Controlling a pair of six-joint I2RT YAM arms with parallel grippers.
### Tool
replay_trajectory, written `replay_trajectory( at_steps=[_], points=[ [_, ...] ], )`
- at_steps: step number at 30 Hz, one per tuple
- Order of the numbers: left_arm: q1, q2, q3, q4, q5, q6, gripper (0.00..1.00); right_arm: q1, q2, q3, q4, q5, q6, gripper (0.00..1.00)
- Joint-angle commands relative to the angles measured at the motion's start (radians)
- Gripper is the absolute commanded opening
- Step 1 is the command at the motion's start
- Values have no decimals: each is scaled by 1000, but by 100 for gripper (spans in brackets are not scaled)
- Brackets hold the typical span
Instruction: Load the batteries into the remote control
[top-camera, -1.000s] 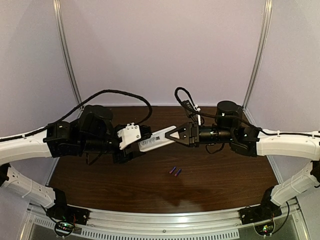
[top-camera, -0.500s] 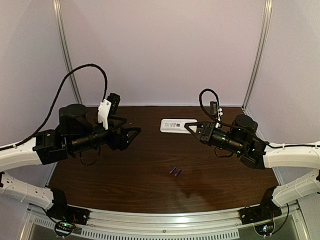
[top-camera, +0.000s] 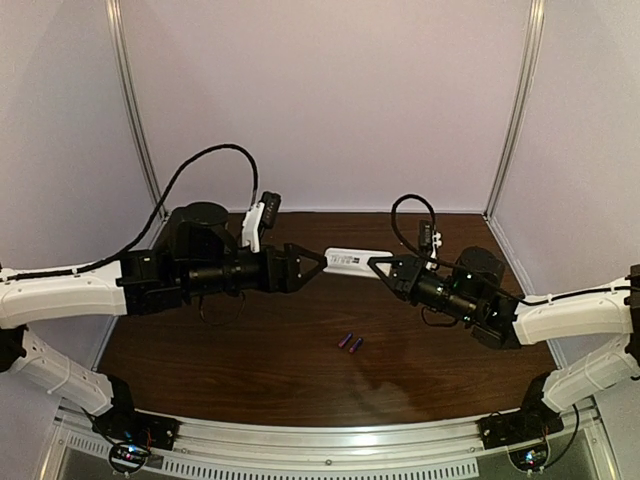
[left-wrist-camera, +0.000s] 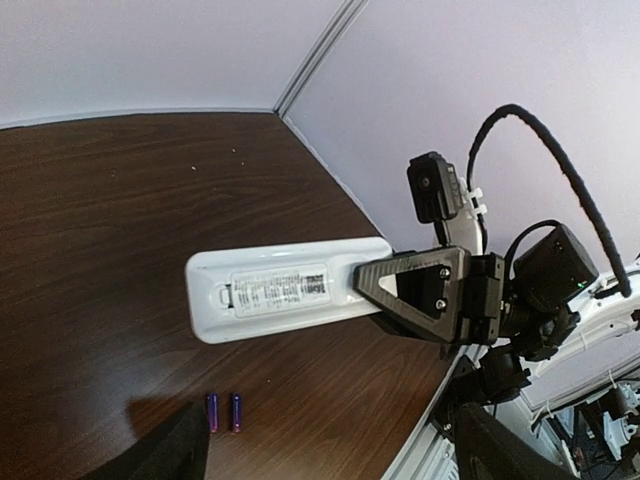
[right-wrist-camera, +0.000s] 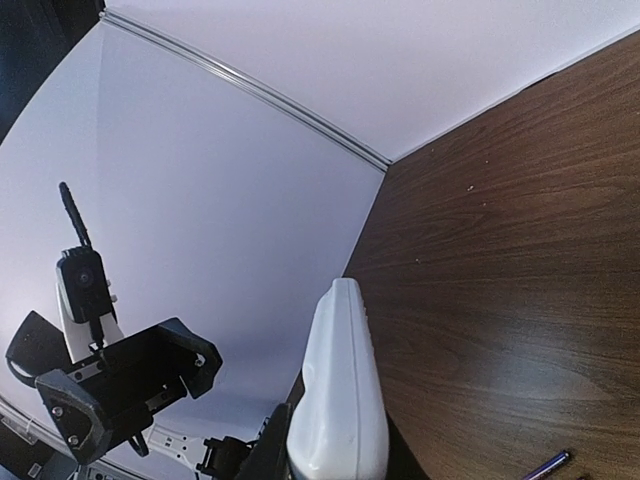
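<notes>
Right pincer (top-camera: 378, 266) grips one end of the remote (top-camera: 350, 260); left pincer (top-camera: 315, 262), jaws open, faces the free end. Batteries (top-camera: 350, 343) lie beneath them.

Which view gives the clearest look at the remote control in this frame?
The left wrist view: the remote control faces the camera broadside, its labelled back showing, one end clamped in the right gripper. In the top external view the remote control is small and distant; the right wrist view shows only its narrow edge.
</notes>
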Motion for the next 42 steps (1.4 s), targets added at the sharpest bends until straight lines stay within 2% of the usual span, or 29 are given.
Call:
replay_trajectory(
  at_steps=[1,9,17,33,37,42],
  points=[
    [31,52,51,0,80,-87,86,20,12,17,-1,16,28,0],
    [32,186,164,-76,109,-52,76,39,14,25,-36,13,29,0],
    [31,254,202,-98,88,-32,72,53,16,37,-52,17,28,0],
    [32,300,239,-151,26,-20,70,61,6,36,-52,-2,26,0],
    [31,311,257,-186,-28,-22,70,61,-4,40,-62,8,18,0],
    [32,330,267,-183,-14,-20,70,62,8,46,-45,-7,14,0]
  ],
)
